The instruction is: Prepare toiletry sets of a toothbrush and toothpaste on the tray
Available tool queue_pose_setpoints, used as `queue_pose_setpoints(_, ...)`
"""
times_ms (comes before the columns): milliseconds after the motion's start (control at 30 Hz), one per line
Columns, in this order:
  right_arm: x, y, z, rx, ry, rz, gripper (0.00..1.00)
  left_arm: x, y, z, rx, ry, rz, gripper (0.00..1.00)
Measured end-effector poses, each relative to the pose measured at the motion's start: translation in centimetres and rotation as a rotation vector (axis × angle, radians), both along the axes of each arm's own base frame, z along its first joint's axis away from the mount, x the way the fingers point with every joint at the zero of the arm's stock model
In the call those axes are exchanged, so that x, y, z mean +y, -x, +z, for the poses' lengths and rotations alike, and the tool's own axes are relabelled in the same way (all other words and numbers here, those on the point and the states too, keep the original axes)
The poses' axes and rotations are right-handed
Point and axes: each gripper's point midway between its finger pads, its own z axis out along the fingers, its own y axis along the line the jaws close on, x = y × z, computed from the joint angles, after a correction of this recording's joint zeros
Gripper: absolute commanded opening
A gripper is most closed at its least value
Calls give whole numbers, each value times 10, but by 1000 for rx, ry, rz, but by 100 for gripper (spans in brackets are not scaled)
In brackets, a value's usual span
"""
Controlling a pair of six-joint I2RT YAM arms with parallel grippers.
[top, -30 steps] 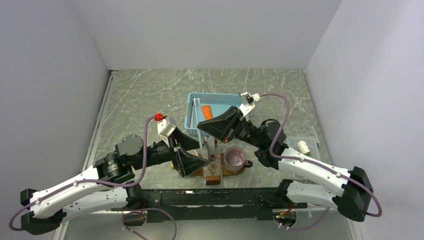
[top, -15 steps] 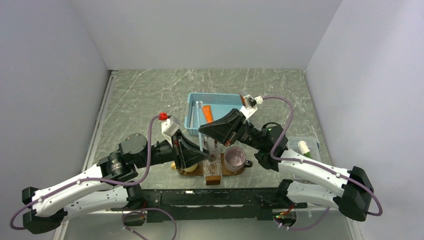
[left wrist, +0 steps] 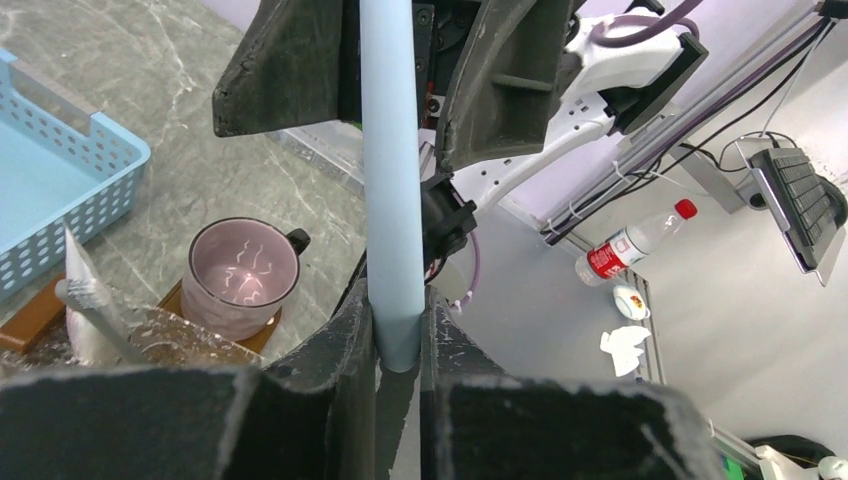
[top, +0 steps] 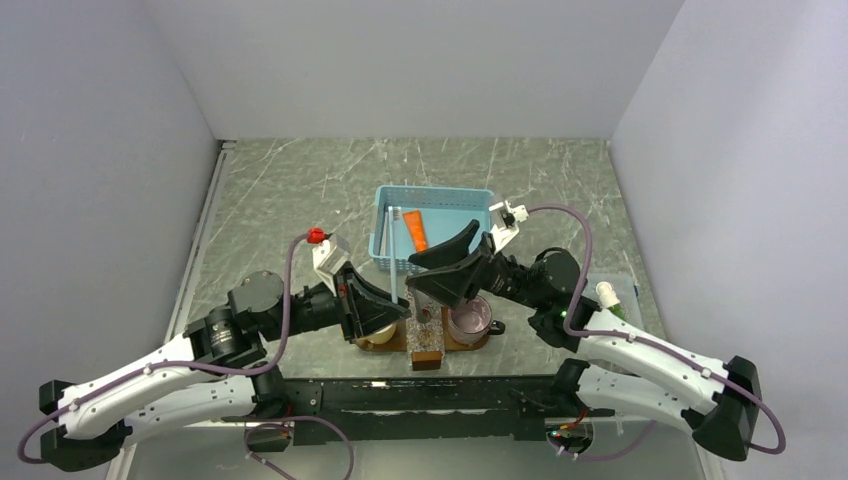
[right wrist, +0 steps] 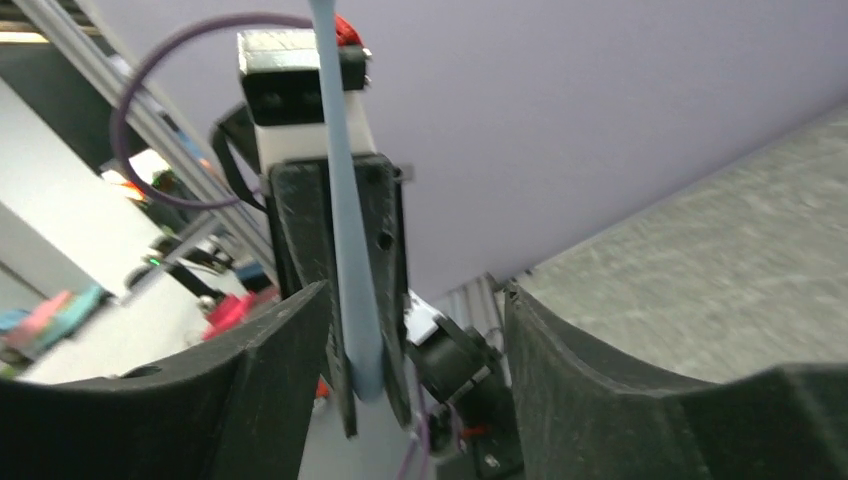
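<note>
Your right gripper (right wrist: 415, 340) has let go since the earlier frame: its fingers then pinched the toothbrush (left wrist: 388, 180) and now stand wide to either side of it, no longer touching. Your left gripper (left wrist: 398, 330), open a second ago, has come in from the left and is clamped on the lower end of the stick, so the handover has just been made.

Nearest you, the tray (top: 462, 346) lies as before, carrying a purple mug (left wrist: 243, 277) and a clear holder (top: 425, 340). The toothbrush stands nearly upright in the air above and just behind it, between the two grippers. Beyond sits the light-blue basket (top: 480, 200), with an orange tube (top: 415, 232) lying inside.

Mind two risks. You hold a long stick by its very end, so it could swing or slip in the pads as you tip it down. The right fingers flank it closely, and a skewed retreat could knock it loose. The mug and holder also crowd the tray, leaving little room to lay it flat.
</note>
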Motion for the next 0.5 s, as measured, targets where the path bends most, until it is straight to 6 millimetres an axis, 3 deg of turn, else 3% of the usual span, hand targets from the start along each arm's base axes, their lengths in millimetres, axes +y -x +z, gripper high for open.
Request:
queue_pose_setpoints(133, -4, -4, -9, -39, 121, -50, 70, 5, -1, -4, 3, -15, 20, 0)
queue_pose_setpoints(500, -19, -5, 19, -212, 362, -106, 76, 20, 9, -46, 35, -175, -10, 0)
